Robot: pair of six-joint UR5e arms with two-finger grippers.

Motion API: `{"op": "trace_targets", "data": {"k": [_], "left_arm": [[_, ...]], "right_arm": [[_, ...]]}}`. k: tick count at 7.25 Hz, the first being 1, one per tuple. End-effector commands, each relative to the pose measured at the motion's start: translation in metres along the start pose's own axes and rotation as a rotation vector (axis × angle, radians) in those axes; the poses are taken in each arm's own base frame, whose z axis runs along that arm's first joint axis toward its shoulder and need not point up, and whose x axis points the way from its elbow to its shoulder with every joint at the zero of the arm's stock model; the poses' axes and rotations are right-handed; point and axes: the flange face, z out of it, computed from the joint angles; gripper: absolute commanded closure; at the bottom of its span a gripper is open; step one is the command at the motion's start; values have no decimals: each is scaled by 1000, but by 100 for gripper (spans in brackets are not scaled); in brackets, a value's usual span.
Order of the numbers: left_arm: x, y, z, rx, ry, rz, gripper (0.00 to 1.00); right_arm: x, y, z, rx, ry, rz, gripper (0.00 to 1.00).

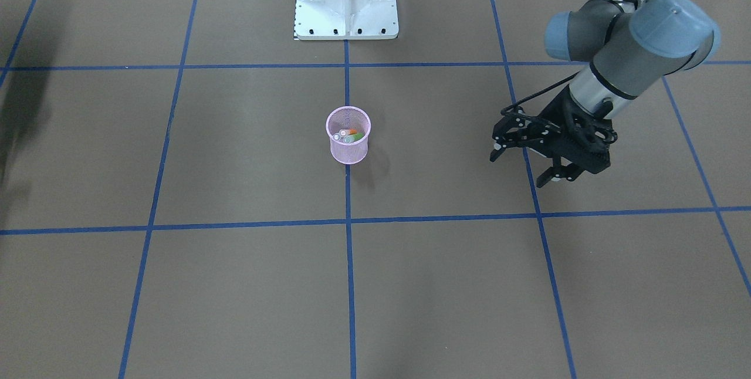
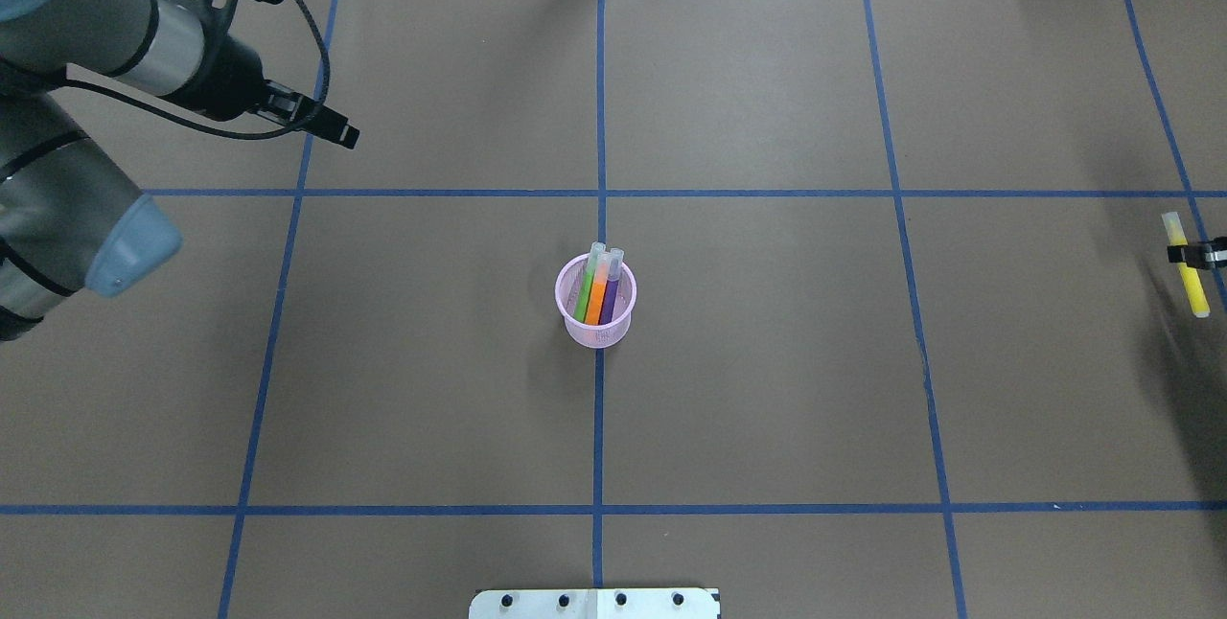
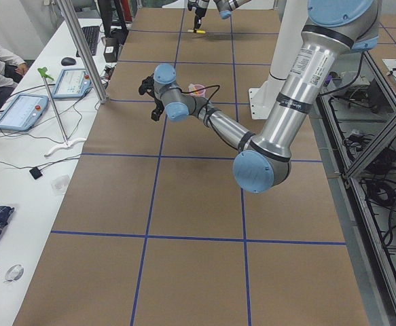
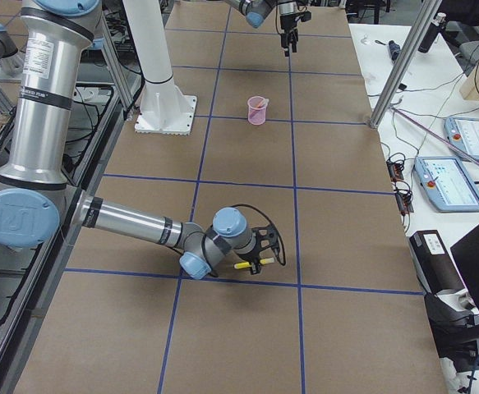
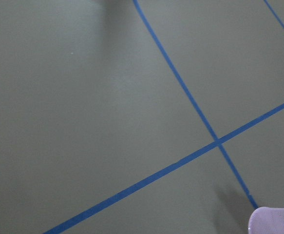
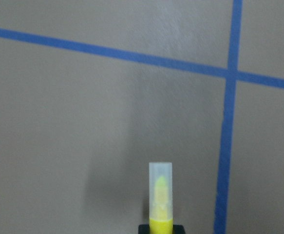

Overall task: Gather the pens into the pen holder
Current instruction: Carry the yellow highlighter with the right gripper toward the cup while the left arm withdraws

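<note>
The pink wire-mesh pen holder [image 2: 596, 317] stands upright at the table's middle, also in the front view [image 1: 348, 147]. In it stand the green pen [image 2: 586, 288], the orange pen [image 2: 598, 293] and the purple pen [image 2: 611, 291], pale caps up. My right gripper [image 2: 1198, 255] at the table's far right edge is shut on a yellow marker-like pen [image 2: 1189, 279], held above the table; the right wrist view shows its capped end [image 6: 160, 195]. My left gripper [image 1: 519, 169] is open and empty, far to the holder's left.
Blue tape lines [image 2: 599, 193] divide the brown table. The robot's white base [image 1: 346, 0] stands on the holder's near side. The holder's rim [image 5: 274, 222] shows in the left wrist view's bottom right corner. A side bench with tablets [image 4: 449, 176] lies past the table's far edge.
</note>
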Motion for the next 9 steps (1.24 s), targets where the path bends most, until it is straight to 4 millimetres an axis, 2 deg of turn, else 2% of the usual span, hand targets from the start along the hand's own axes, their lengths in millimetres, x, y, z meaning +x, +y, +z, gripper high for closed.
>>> {"op": "trace_targets", "data": {"k": [1, 2, 3, 4, 5, 6, 7, 8, 9], "left_arm": [[-111, 65, -35, -87, -136, 86, 0], [-155, 94, -49, -118, -177, 123, 0], [-203, 123, -74, -157, -222, 122, 0], [-243, 149, -108, -179, -230, 108, 1], [-277, 167, -149, -181, -228, 46, 0], [-306, 194, -178, -187, -253, -10, 0], [-325, 215, -201, -177, -274, -11, 0], [-343, 271, -204, -215, -288, -78, 0], [-351, 303, -203, -244, -298, -123, 0]], "right_arm": [[-61, -85, -1, 106, -79, 7, 100], [-93, -120, -9, 152, -126, 47, 100], [-136, -144, -24, 189, -192, 77, 100], [-177, -159, -33, 227, -236, 87, 100], [-213, -159, -29, 261, -230, 94, 100], [-256, -170, -43, 275, -205, 91, 100], [-300, -180, -69, 271, -187, 106, 100], [-346, -182, -78, 299, -197, 130, 100], [-392, -178, -68, 349, -206, 136, 100]]}}
